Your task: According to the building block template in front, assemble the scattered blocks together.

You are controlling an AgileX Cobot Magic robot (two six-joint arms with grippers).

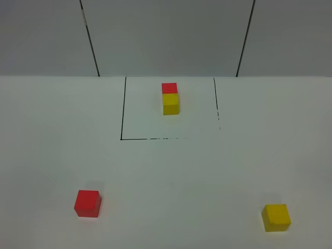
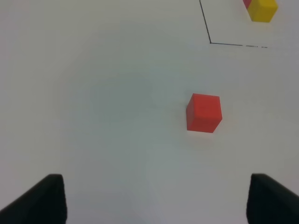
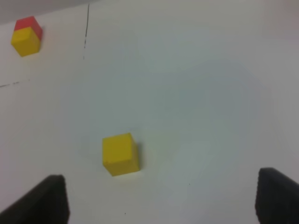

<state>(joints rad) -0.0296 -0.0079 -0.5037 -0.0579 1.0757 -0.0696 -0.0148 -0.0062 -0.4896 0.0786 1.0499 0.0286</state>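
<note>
The template [image 1: 170, 98] is a red cube joined to a yellow cube inside a thin black square outline at the back middle of the table; it also shows in the left wrist view [image 2: 262, 9] and the right wrist view [image 3: 27, 37]. The loose red cube [image 1: 87, 203] sits at the front left, ahead of my left gripper [image 2: 154, 198], a little off its centre [image 2: 203, 113]. The loose yellow cube [image 1: 276, 217] sits at the front right, ahead of my right gripper [image 3: 161, 198], off its centre [image 3: 120, 154]. Both grippers are open and empty. Neither gripper shows in the exterior view.
The white table [image 1: 171, 176] carries the black outline [image 1: 122, 111], whose front and right lines are partly broken. A grey panelled wall [image 1: 166, 36] stands behind the table's far edge.
</note>
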